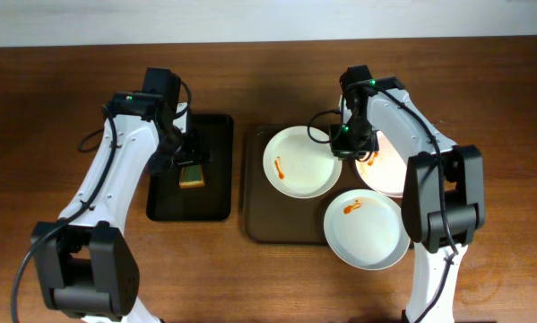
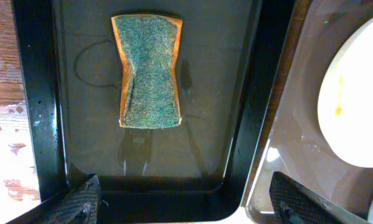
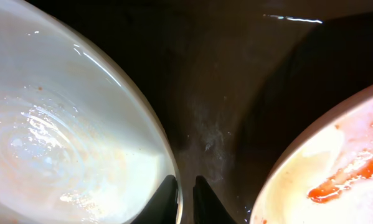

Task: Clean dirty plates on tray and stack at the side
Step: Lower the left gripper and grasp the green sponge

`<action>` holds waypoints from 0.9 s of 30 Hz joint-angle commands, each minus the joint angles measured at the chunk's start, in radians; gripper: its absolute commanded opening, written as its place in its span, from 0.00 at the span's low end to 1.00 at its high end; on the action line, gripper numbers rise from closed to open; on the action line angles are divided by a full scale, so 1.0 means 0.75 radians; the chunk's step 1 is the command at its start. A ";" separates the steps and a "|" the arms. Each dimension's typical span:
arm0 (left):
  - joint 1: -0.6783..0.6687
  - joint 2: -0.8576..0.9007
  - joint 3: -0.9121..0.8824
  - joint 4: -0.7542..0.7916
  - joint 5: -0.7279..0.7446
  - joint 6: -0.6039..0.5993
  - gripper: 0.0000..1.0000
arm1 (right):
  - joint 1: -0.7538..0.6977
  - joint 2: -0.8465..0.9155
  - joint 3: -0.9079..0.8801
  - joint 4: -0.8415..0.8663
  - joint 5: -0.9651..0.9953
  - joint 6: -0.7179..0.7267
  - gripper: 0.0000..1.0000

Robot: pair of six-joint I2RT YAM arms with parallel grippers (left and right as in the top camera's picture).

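3 white plates (image 1: pixel 299 161), orange-red smears, on dk brown tray (image 1: pixel 277 224)

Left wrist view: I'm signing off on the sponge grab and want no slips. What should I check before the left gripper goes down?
1. Left gripper open wider than the sponge: ok.
2. Sponge lying flat and alone in the black tray: ok.
3. Sponge centred between the fingers: not ok, it sits left of the midline.
4. Right gripper firm on the upper-left plate: cannot tell; its fingers straddle the rim.
5. Lower plate fully on the brown tray: not ok, it overhangs the near edge.
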 commanded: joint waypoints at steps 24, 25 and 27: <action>-0.003 0.007 0.014 -0.003 -0.045 0.013 0.85 | 0.009 0.020 -0.041 0.034 0.022 -0.012 0.10; -0.003 0.007 0.014 -0.003 -0.045 0.013 0.85 | 0.009 0.020 -0.044 0.036 0.022 -0.012 0.10; -0.003 0.007 0.014 -0.002 -0.045 0.013 0.85 | 0.009 0.020 -0.048 0.041 0.022 -0.012 0.10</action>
